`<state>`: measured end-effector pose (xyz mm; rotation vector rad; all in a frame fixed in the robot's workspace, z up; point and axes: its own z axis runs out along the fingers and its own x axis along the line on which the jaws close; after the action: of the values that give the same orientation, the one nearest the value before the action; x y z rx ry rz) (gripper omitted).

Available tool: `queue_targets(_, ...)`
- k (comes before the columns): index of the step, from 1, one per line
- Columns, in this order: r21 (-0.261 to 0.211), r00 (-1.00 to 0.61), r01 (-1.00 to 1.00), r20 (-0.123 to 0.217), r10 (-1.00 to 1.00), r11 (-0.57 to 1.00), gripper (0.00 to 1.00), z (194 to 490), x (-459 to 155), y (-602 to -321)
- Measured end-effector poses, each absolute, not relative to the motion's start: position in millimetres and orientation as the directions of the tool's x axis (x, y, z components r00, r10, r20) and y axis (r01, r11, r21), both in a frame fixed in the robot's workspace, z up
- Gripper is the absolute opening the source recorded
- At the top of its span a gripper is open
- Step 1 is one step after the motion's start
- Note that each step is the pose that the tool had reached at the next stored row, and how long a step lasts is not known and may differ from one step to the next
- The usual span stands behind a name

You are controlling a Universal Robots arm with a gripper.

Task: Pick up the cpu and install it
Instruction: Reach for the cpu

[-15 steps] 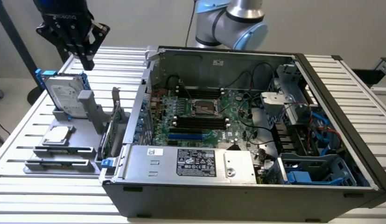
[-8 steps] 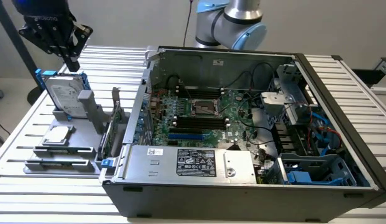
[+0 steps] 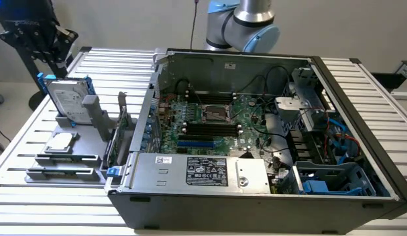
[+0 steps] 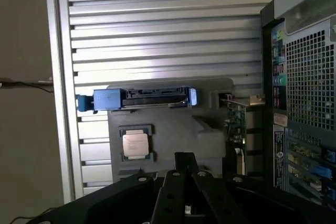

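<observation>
The cpu is a small square chip with a silvery top, lying flat in a recess of the grey holder tray on the exterior view's left, outside the computer case. In the wrist view the cpu lies some way ahead of my gripper, whose black fingers meet at their tips: it is shut and holds nothing. In the exterior view my gripper hangs high at the back left, above the upright hard drive. The motherboard's empty cpu socket sits in the middle of the open case.
The open computer case takes up the slatted table's middle and right. The hard drive with blue brackets stands on edge in the tray behind the cpu. An expansion card stands upright between tray and case. The power supply lies along the case's front.
</observation>
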<state>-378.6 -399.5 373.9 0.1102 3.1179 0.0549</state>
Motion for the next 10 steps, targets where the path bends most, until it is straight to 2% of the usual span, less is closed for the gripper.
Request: queue_targets(10, 0.029, -0.997, 0.070, -0.020, 0.071, 0.997, 0.11, 362, -424, -399)
